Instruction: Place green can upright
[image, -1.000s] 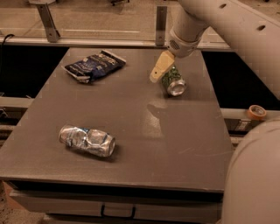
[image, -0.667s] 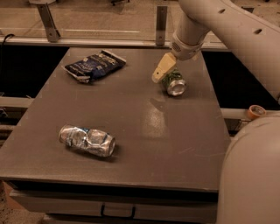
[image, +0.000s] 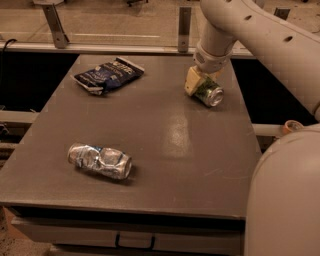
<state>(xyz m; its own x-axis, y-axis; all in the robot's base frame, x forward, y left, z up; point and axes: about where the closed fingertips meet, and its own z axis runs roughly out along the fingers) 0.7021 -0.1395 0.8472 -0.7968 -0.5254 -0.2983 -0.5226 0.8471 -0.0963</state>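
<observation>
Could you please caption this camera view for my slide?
Robot hand grips tilted green can at table's far right.

No legible text, brand or number. White lettering on the dark snack bag (image: 108, 75), well left of the tool (image: 198, 85), cannot be read. The tool is at the green can (image: 209, 92).

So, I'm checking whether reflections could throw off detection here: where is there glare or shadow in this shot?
Camera view: a pale sheen on the table near its middle; bright glints on the crushed can, with a shadow at its right end; the green can in the gripper shows a shiny silver end; the area beyond the table's far edge is brighter.
</observation>
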